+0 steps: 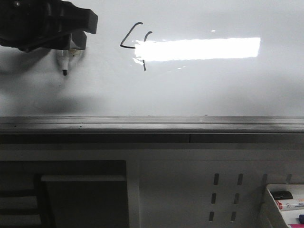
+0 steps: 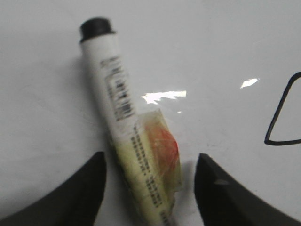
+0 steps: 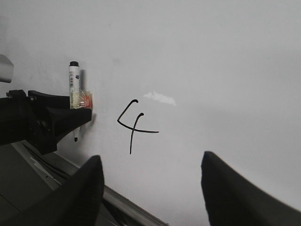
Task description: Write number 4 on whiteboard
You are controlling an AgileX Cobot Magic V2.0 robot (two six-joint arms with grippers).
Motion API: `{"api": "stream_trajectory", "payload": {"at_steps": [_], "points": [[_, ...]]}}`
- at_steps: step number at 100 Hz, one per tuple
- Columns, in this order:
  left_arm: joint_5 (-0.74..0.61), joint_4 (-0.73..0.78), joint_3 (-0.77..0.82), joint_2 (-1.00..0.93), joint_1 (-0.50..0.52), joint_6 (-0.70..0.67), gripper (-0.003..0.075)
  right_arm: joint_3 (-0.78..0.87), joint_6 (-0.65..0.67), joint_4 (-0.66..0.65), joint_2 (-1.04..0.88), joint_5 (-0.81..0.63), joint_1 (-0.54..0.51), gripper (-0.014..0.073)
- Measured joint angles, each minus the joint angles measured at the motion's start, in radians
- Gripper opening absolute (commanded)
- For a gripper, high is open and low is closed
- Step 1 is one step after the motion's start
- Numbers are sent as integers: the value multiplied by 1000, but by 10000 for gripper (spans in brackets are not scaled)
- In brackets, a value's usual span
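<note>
The whiteboard [image 1: 199,90] fills the front view, with a bright glare across it. The number 4 [image 1: 135,45] is drawn in thin black lines at its upper middle; it also shows in the right wrist view [image 3: 134,125], and part of it in the left wrist view [image 2: 282,117]. My left gripper [image 1: 71,38] is at the board's upper left, left of the 4. Its jaws are open [image 2: 150,188]. A white marker [image 2: 110,89] with yellowish tape lies between them against the board, touching neither finger. Its tip [image 1: 64,72] points down. My right gripper [image 3: 150,188] is open and empty, facing the board below the 4.
The board's grey metal frame [image 1: 152,124] runs along its near edge. Below it is a grey perforated panel [image 1: 223,194]. A white tray [image 1: 270,204] with spare markers sits at the lower right. The left arm [image 3: 28,125] is left of the 4.
</note>
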Motion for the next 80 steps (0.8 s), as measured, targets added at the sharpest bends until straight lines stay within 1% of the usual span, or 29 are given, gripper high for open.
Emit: {"api": "stream_trajectory", "payload": {"at_steps": [10, 28, 33, 40, 47, 51, 54, 56, 59, 61, 62, 63, 66, 68, 80], "points": [[0, -2, 0, -41, 0, 27, 525, 0, 1, 0, 0, 0, 0, 403], [0, -2, 25, -199, 0, 156, 514, 0, 1, 0, 0, 0, 0, 402], [0, -4, 40, -251, 0, 190, 500, 0, 1, 0, 0, -2, 0, 389], [0, -8, 66, -333, 0, 232, 466, 0, 1, 0, 0, -10, 0, 341], [0, -10, 97, -420, 0, 268, 405, 0, 1, 0, -2, -23, 0, 252], [8, -10, 118, -474, 0, 290, 347, 0, 1, 0, -2, -30, 0, 174], [15, -10, 132, -510, 0, 305, 299, 0, 1, 0, -6, -38, 0, 97], [23, -10, 144, -537, 0, 315, 258, 2, 1, 0, -11, -43, 0, 64], [38, -10, 160, -573, 0, 328, 182, 5, -2, 2, -19, -49, 0, -16], [53, -10, 171, -599, 0, 337, 149, 10, -8, 2, -25, -51, 0, -62], [58, -10, 176, -616, 0, 342, 116, 12, -13, 2, -32, -58, 0, -75], [69, -10, 184, -624, 0, 345, 99, 18, -20, 4, -39, -63, 0, -71], [94, -10, 202, -659, 0, 357, 13, 30, -37, 4, -57, -73, -2, -62], [113, -10, 215, -685, 0, 365, -20, 42, -50, 7, -74, -82, -2, -63], [207, -10, 297, -812, 0, 387, -20, 135, -113, 15, -202, -152, -4, -64]]}}
